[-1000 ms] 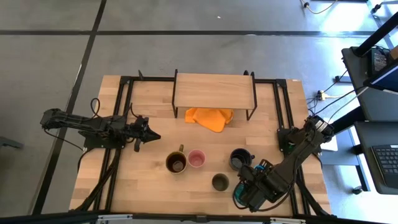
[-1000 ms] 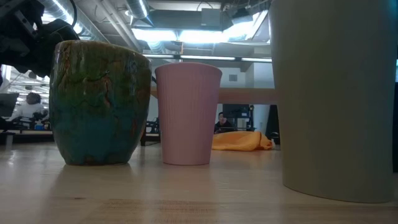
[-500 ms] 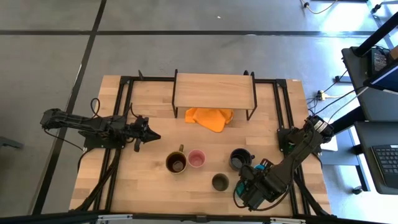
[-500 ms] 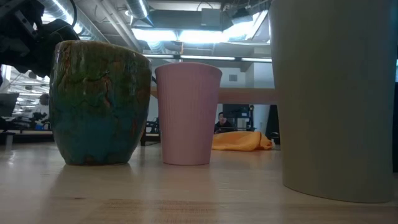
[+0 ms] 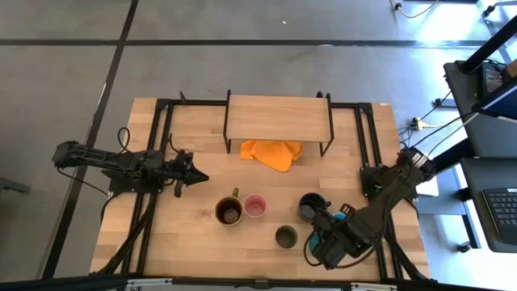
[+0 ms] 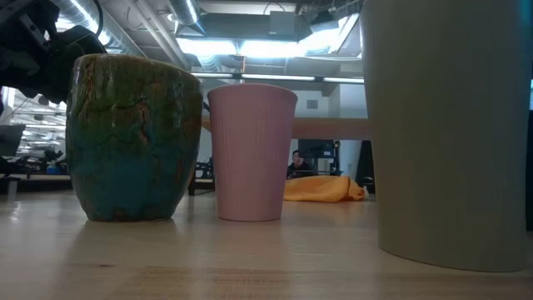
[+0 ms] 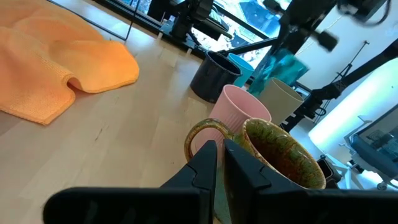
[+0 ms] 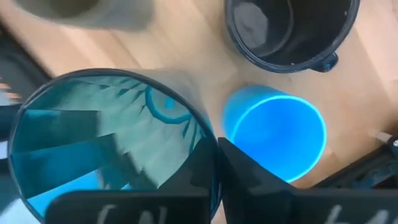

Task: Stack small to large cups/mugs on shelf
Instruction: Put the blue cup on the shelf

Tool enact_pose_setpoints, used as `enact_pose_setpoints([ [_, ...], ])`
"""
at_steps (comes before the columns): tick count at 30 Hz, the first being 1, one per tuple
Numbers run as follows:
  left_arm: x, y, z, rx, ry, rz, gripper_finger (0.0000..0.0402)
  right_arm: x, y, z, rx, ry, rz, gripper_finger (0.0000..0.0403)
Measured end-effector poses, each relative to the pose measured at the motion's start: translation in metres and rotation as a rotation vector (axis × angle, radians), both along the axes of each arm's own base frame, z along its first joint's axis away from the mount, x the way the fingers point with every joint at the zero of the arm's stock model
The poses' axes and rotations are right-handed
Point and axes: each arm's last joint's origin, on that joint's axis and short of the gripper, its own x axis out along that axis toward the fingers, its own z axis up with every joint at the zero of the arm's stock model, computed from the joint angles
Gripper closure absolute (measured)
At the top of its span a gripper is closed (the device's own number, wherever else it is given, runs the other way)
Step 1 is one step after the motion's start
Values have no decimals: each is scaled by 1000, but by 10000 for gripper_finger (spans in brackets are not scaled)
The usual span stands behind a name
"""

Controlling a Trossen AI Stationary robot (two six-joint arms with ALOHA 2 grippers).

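From the high view I see the shelf (image 5: 279, 118) at the table's far side with nothing on its board, and the orange cloth (image 5: 273, 153) just in front of it. The mustard-brown mug (image 5: 229, 212) and pink cup (image 5: 255, 205) stand side by side mid-table; the olive-grey cup (image 5: 285, 236) sits nearer the front edge, the black mug (image 5: 310, 207) to its right. All four look empty. My right gripper (image 5: 323, 241) is low at the front right corner, covering the tumbler and the blue mug. My left gripper (image 5: 199, 176) waits over the left side, fingers pressed together.

At table height, the mustard-brown mug (image 6: 133, 137) and pink cup (image 6: 251, 152) fill the left, and the olive-grey cup (image 6: 450, 125) is cut off at the top.

Left wrist view: my fingers (image 7: 202, 168) meet, holding nothing, pointing at the mustard-brown mug (image 7: 280, 155).

Right wrist view: my fingers are pinched on the rim of the teal patterned tumbler (image 8: 99, 137), one inside, one outside. It is empty. Beside it stand the light blue mug (image 8: 277, 134) and black mug (image 8: 289, 28), both empty; the olive-grey cup (image 8: 87, 9) is blurred.
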Motion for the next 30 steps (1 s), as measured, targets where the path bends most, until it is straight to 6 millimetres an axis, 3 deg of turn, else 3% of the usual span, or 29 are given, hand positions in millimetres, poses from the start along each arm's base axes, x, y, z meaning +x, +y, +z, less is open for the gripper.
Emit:
enact_pose_setpoints([
  [6, 0, 0, 0, 0, 0, 0, 382, 4, -16, 45, 75, -82, -47, 393],
  [9, 0, 0, 0, 0, 0, 0, 382, 4, -32, 69, 46, -79, -80, 393],
  [16, 0, 0, 1, 0, -6, 0, 382, 13, -76, 116, 17, -310, -88, 393],
  [22, 0, 0, 1, -1, -8, 0, 382, 23, -110, 137, -60, -410, -63, 392],
  [26, 0, 0, 1, -1, -8, 0, 382, 28, -128, 142, -147, -442, -64, 392],
  [30, 0, 0, 1, -1, -8, 0, 382, 35, -158, 146, -272, -462, -110, 392],
])
